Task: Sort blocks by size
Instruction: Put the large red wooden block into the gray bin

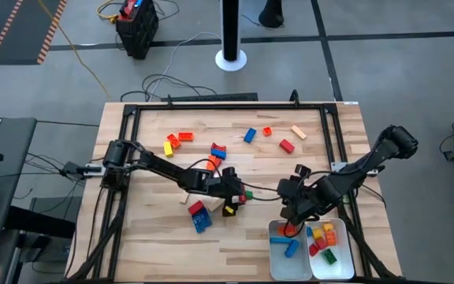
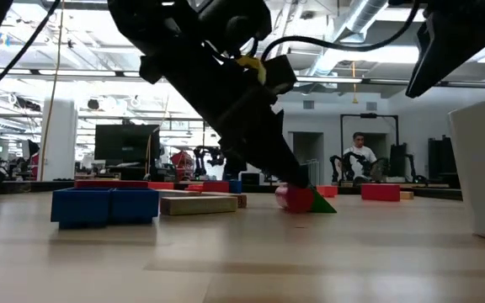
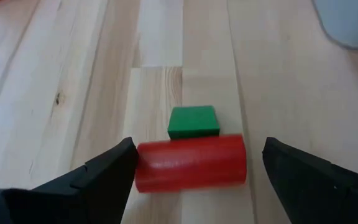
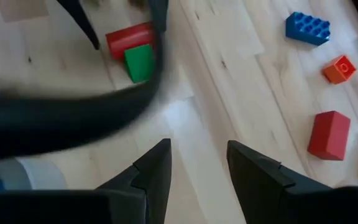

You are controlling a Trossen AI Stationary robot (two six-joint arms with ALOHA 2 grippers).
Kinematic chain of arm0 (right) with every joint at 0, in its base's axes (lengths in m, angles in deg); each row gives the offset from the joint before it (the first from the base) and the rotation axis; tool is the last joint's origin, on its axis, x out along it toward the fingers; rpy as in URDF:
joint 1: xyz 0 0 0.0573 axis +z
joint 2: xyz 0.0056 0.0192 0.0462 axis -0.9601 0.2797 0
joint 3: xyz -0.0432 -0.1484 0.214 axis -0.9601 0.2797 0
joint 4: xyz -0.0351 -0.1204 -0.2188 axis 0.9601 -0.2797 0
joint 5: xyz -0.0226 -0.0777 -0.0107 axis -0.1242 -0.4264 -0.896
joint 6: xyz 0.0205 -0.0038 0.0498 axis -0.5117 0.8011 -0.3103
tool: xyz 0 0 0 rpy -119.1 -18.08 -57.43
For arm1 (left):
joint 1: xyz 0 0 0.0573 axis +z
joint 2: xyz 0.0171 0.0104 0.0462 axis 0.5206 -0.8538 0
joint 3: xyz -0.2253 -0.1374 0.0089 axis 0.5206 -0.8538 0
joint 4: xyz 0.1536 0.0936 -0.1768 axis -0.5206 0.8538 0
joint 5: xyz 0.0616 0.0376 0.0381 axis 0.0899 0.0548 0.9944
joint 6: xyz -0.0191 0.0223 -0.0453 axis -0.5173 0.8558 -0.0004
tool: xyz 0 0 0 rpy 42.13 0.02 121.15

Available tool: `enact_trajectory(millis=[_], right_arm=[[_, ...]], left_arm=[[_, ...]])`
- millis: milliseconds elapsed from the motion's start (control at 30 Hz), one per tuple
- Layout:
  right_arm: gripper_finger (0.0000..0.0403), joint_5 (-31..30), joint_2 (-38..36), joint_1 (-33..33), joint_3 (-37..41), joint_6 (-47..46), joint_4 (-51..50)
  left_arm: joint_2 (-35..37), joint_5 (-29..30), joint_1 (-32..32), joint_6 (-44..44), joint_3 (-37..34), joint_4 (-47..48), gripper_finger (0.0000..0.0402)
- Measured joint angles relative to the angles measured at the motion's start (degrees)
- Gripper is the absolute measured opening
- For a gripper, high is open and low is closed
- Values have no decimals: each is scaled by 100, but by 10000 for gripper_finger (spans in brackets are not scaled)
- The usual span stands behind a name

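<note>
1. Left gripper (image 3: 194,177) spread wide, straddling the red block (image 3: 190,163), one finger at each end; nothing grasped.
2. Red block's long axis runs finger to finger; small green block (image 3: 193,121) touches its far side.
3. Pair sits mid-surface, toward the near edge, bare wood around.
4. Right gripper (image 4: 197,165) part-open, empty, hovering by the left white tray (image 1: 287,254) at the near right corner.
5. Judgement: left arm nearer; trays lie to its right, path partly blocked by right gripper.

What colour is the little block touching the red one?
Green; the left wrist view shows it best.
</note>
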Motion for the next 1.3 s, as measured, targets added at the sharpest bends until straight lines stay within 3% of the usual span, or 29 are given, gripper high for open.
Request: enact_trajectory(millis=[600,733,1033,1300], right_arm=[[184,-7,13,0,2,0,151],[184,-7,13,0,2,-2,162],[184,40,4,46,2,-107,117],[184,36,-211,472,2,-813,-150]], left_arm=[[-259,-31,57,155,2,146,325],[-259,-19,53,157,2,156,283],[-249,127,48,152,2,202,123],[226,330,136,210,-54,546,121]])
